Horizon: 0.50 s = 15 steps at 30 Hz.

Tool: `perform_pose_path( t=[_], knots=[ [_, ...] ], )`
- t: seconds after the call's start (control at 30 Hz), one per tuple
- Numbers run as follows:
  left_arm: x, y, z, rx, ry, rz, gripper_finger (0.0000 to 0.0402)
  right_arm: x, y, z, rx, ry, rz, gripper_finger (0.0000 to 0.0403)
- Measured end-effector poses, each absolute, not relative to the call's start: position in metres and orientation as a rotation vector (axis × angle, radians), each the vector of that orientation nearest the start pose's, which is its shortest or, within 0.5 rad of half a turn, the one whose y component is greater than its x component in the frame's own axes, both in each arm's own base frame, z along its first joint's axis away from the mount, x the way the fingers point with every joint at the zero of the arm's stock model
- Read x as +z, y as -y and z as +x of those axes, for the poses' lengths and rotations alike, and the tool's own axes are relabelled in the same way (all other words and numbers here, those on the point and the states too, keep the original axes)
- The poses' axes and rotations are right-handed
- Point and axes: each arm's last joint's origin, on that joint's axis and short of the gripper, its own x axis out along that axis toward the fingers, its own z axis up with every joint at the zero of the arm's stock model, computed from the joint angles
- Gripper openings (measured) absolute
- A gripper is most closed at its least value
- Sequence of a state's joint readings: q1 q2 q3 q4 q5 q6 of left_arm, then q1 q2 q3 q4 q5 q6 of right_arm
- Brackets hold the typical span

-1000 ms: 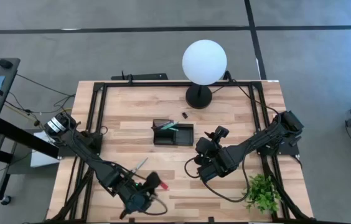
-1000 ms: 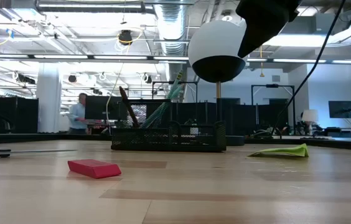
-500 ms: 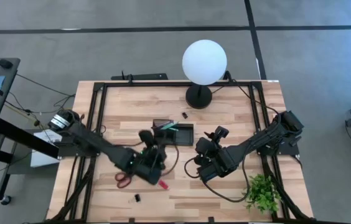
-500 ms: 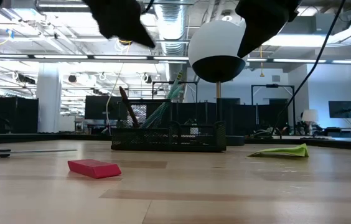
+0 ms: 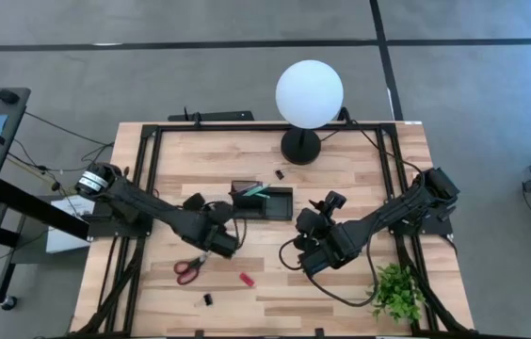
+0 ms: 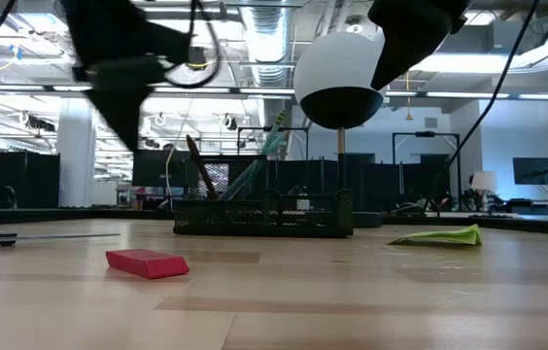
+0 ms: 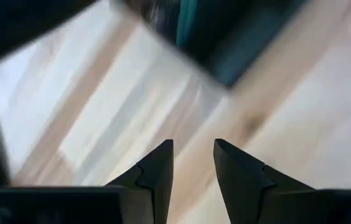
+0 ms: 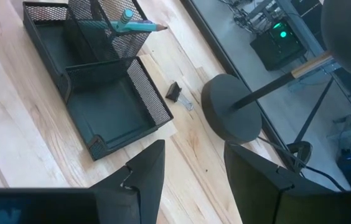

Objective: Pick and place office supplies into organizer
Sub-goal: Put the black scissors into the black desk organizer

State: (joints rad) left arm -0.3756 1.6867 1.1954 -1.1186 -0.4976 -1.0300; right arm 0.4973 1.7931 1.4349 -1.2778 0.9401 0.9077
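The black mesh organizer (image 5: pixel 262 201) stands mid-table with a teal pen (image 8: pixel 129 22) and other pens (image 6: pixel 255 165) leaning in its cup. Red-handled scissors (image 5: pixel 188 270), a tiny red piece (image 5: pixel 245 279) and a black clip (image 5: pixel 207 299) lie flat near the front edge. A second clip (image 8: pixel 175 92) lies beside the lamp base. A lime-green sticky pad (image 6: pixel 439 235) lies on the table to the right. My left gripper (image 5: pixel 223 240) hovers open and empty just left and near of the organizer. My right gripper (image 8: pixel 194 174) waits open to the organizer's right, above the table.
A white globe lamp (image 5: pixel 310 92) on a round black base (image 5: pixel 300 148) stands behind the organizer. A small green plant (image 5: pixel 397 292) sits at the near right corner. Black rails (image 5: pixel 148 160) frame the tabletop's sides. A cable (image 5: pixel 289 259) loops under the right arm.
My left gripper has swung from the near edge, by the clip and the red piece, toward the far edge and the organizer. It has rolled about its own line on the way. Its fingers stay apart and empty. The scissors and clip, earlier covered by the arm, now show.
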Motion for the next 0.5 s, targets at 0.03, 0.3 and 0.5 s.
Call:
perform_pose_path(
  t=[0.03, 0.3, 0.5],
  knots=[
    [0.21, 0.096, 0.272, 0.791, -1.233, -0.181, 0.0112, 0.247, -0.134, 0.295, -0.803, -0.914, -0.298, 0.0161],
    [0.209, 0.118, 0.25, 0.738, -1.439, -0.212, 0.0112, 0.247, -0.134, 0.295, -0.803, -0.914, -0.297, 0.0161],
    [0.208, 0.142, 0.243, 0.615, -1.427, -0.165, 0.0112, 0.247, -0.134, 0.295, -0.803, -0.914, -0.297, 0.0161]
  ],
)
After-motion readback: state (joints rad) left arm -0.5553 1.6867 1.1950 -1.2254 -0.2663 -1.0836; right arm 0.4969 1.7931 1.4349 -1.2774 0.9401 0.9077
